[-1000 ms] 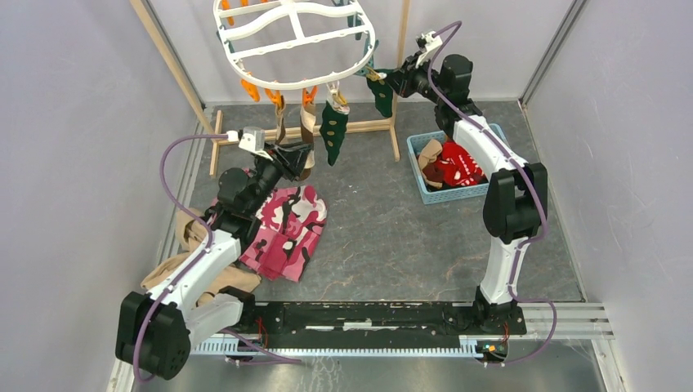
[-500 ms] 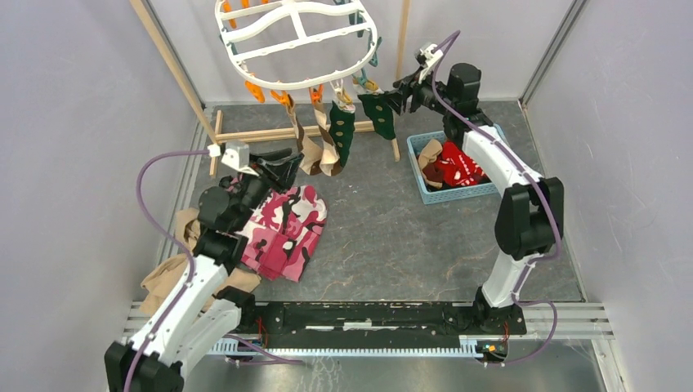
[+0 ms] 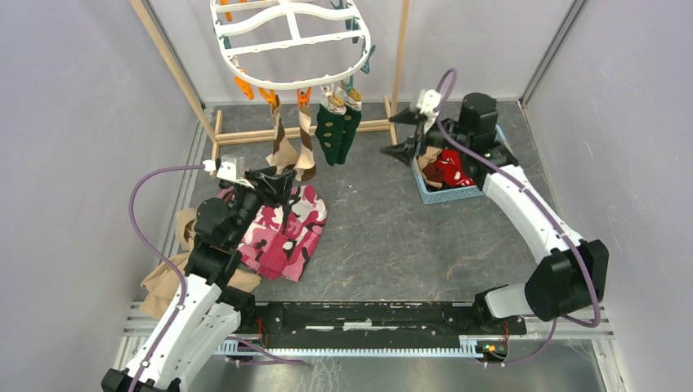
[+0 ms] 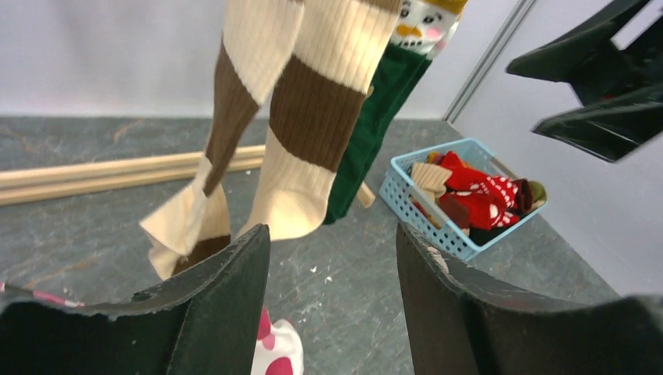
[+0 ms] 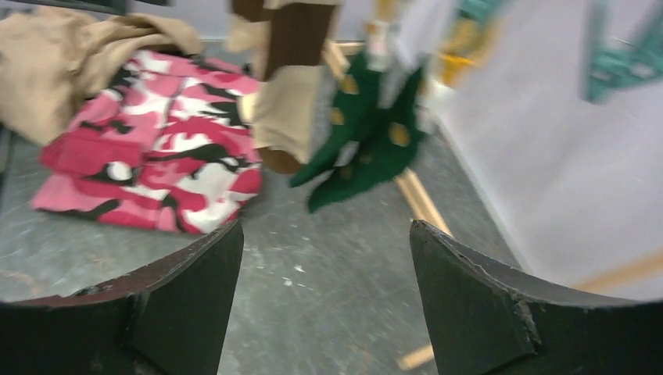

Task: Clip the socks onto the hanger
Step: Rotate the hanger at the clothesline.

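The white oval hanger [image 3: 294, 84] hangs at the back with orange, teal and white clips. Two brown-striped socks [image 3: 292, 151] and two dark green socks [image 3: 337, 131] dangle from its front clips. My left gripper [image 3: 282, 186] is open just below and in front of the striped socks [image 4: 313, 117], touching nothing; its jaws [image 4: 332, 234] frame bare floor. My right gripper [image 3: 399, 135] is open to the right of the green socks [image 5: 367, 133], empty, between them and the basket. More socks, red with white pattern [image 3: 451, 167], lie in that basket.
A blue basket [image 3: 445, 196] stands at the back right. A pink camouflage garment [image 3: 282, 229] lies under my left arm, with a tan cloth [image 3: 167, 273] at the left. The wooden stand's base bar [image 3: 253, 133] and poles flank the hanger.
Both grippers opened and drew back from the hanging socks. The right one released a green sock, which now hangs beside the other, and moved over toward the basket. The hanger swung back.
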